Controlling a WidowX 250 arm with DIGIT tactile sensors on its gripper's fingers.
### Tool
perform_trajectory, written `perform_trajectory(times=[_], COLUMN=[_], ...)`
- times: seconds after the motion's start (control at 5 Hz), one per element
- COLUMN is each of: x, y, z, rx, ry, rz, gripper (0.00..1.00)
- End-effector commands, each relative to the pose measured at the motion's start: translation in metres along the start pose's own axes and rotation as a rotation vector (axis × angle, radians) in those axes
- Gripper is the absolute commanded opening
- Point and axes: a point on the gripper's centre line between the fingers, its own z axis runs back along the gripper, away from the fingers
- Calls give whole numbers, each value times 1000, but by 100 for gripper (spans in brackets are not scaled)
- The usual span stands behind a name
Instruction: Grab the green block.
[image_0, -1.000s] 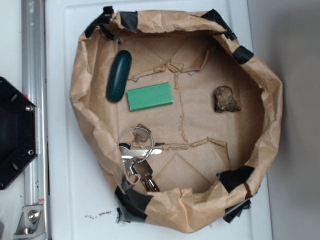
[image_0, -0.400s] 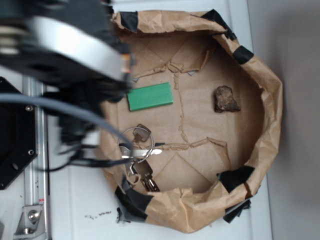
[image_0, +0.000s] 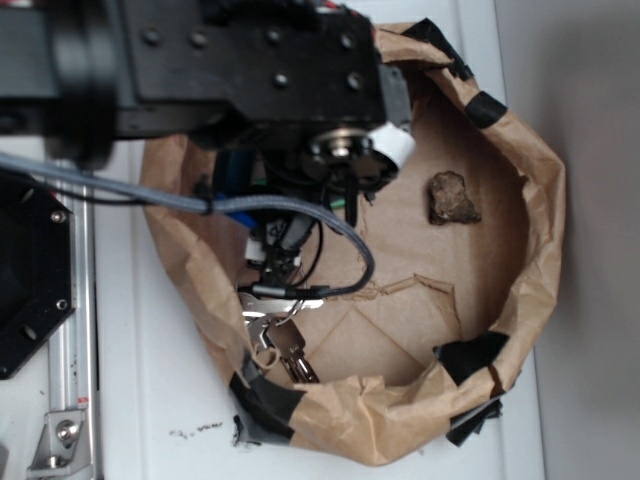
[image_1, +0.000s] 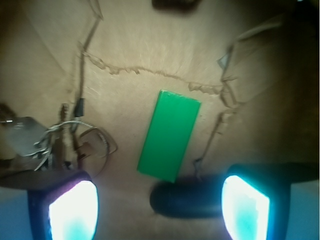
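Observation:
The green block (image_1: 170, 135) lies flat on the brown paper floor, a flat rectangle seen in the wrist view just ahead of my gripper (image_1: 160, 210). The gripper is open, with its two glowing fingertips (image_1: 72, 210) wide apart at the bottom corners and nothing held between them. It hovers above the block without touching it. In the exterior view the black arm (image_0: 250, 70) covers the block and the fingers.
A dark oval case (image_1: 185, 200) lies between the fingertips, right beside the block's near end. A bunch of keys (image_0: 280, 340) sits to one side and a brown rock (image_0: 455, 198) to the other. The crumpled paper wall (image_0: 540, 200) rings everything.
The arm has swung in from the left over the paper bowl. It now hides the green block and the dark case in the exterior view.

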Motion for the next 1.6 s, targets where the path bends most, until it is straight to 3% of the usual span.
perform_trajectory(times=[0.0, 0.2, 0.4, 0.8, 1.0, 1.2, 1.4], x=[25, 23, 16, -8, -15, -12, 3], y=[3, 7, -2, 11, 4, -10, -14], z=[-71, -72, -42, 49, 98, 118, 106], rx=[-14, 8, 76, 83, 145, 144, 132], ry=[158, 167, 107, -58, -149, -265, -308], rz=[-60, -21, -40, 63, 120, 213, 261], gripper=[100, 0, 0, 0, 0, 0, 0])
